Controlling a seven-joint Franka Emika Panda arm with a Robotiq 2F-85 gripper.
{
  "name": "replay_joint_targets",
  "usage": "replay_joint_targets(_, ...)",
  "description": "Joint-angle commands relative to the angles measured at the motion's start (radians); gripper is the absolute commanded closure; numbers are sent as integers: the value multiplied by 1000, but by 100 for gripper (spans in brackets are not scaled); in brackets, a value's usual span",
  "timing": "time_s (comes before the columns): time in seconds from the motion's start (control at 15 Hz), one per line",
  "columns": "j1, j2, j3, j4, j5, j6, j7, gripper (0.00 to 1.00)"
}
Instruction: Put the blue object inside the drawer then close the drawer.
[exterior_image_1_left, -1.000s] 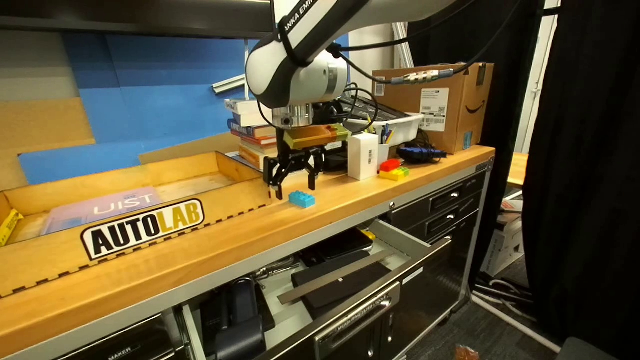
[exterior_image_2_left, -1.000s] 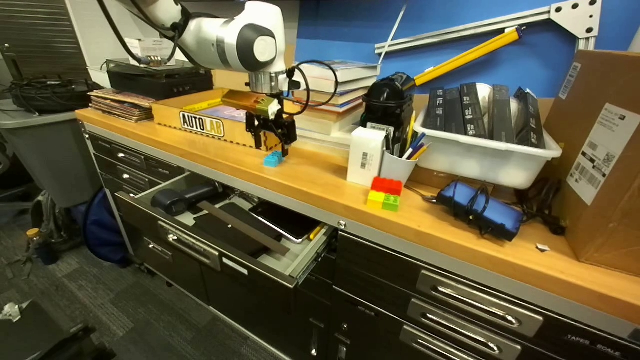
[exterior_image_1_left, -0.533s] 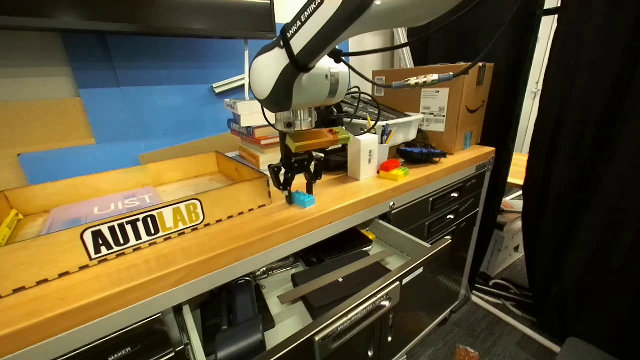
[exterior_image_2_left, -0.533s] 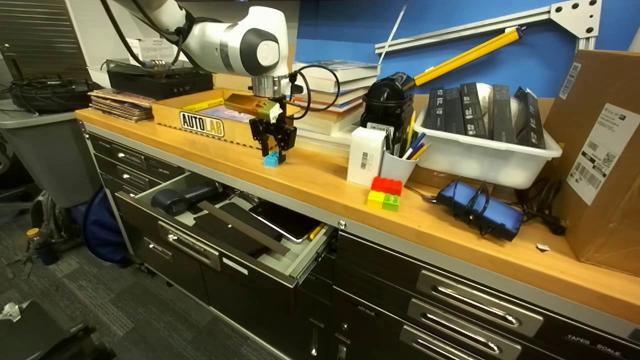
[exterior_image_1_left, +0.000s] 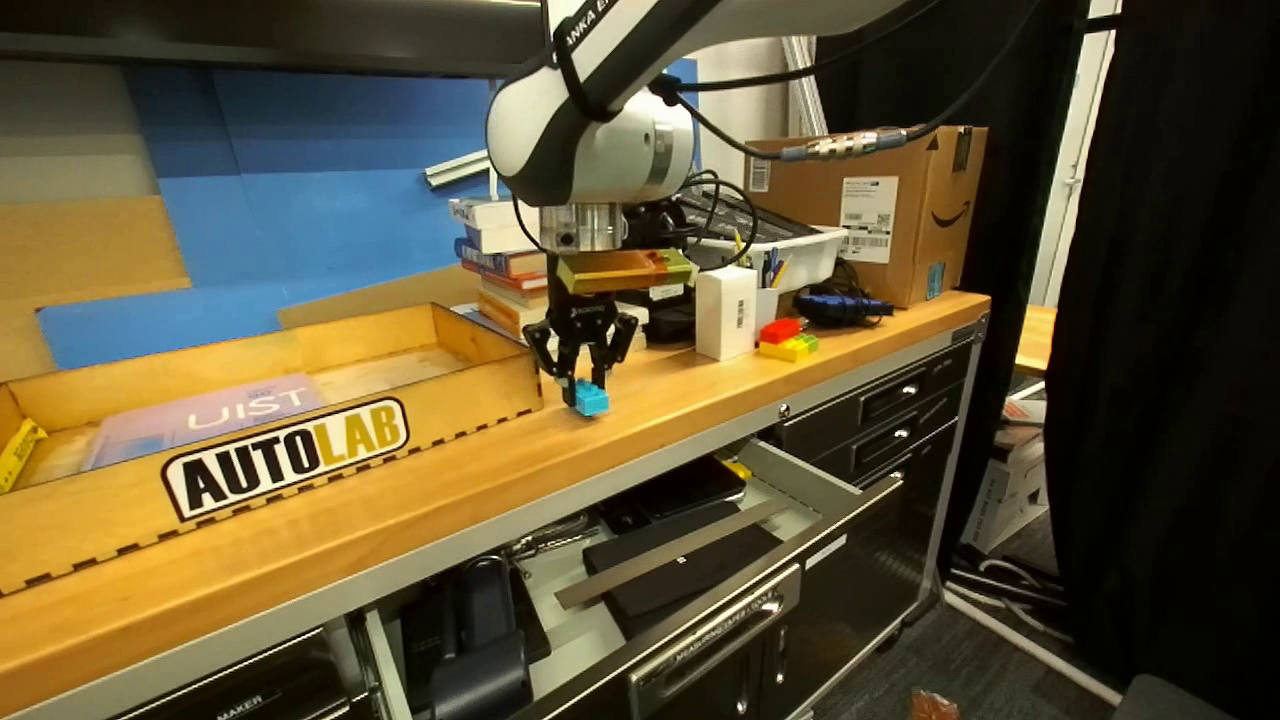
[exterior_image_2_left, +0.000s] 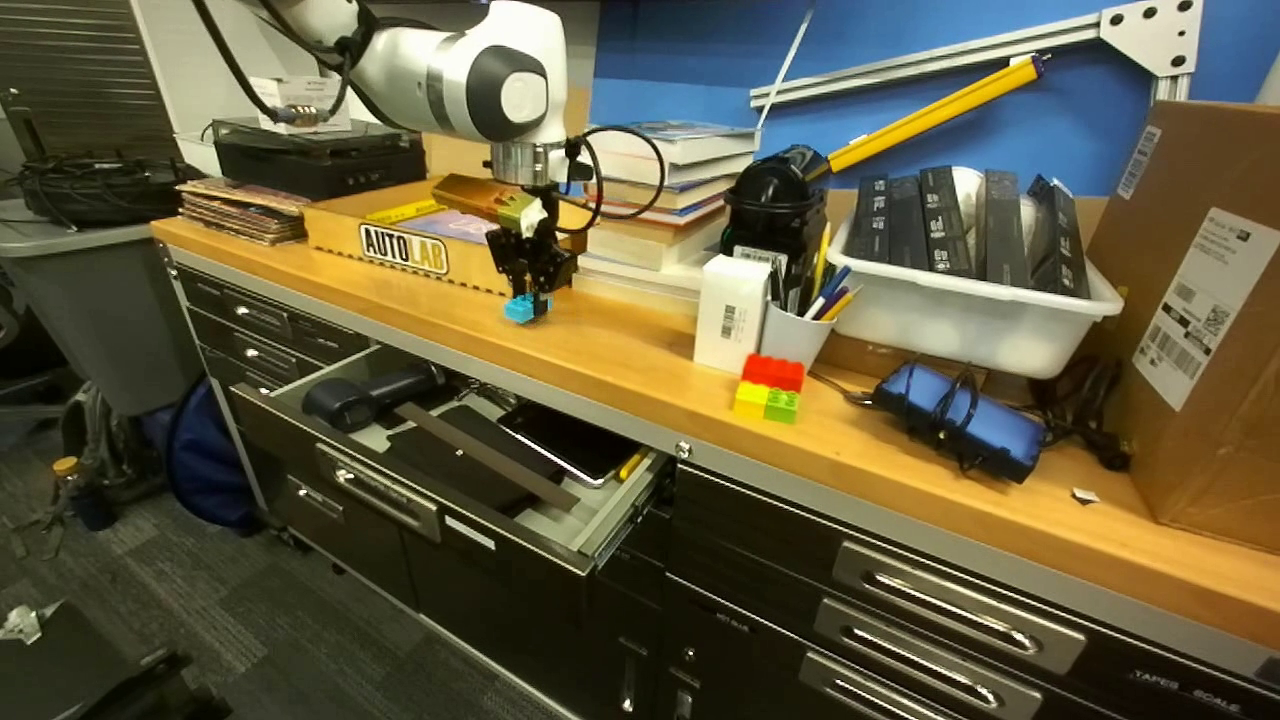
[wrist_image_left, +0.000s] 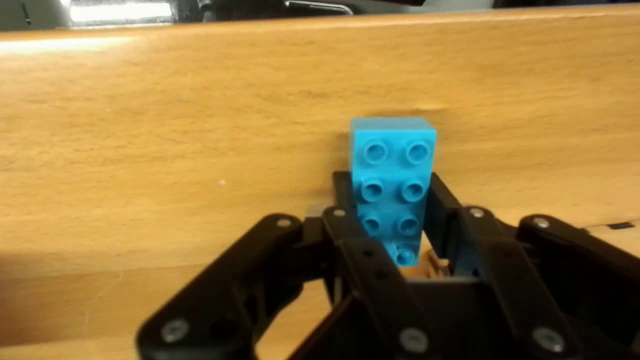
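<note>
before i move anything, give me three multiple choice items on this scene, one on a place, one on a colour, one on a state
1. Where is the blue brick?
a) inside the white tub
b) between the gripper fingers
c) on the floor

2. What colour is the small upright box beside the pen cup?
a) green
b) red
c) white

3. Which fits the drawer with the long strip inside?
a) pulled open
b) fully shut
c) missing its handle

Right letters:
1 b: the wrist view shows a finger on either side of it.
2 c: both exterior views show its white faces.
3 a: both exterior views look down at things lying inside it.
</note>
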Motion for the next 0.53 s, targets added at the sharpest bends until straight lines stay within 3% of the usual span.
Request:
replay_joint_targets(0.0, 13, -136, 32, -119, 36, -54, -35, 83)
replay_joint_targets(0.27, 39, -254, 39, -277, -3, -112, -13, 83)
replay_joint_targets(0.47, 48, -299, 35, -391, -29, -61, 7, 83)
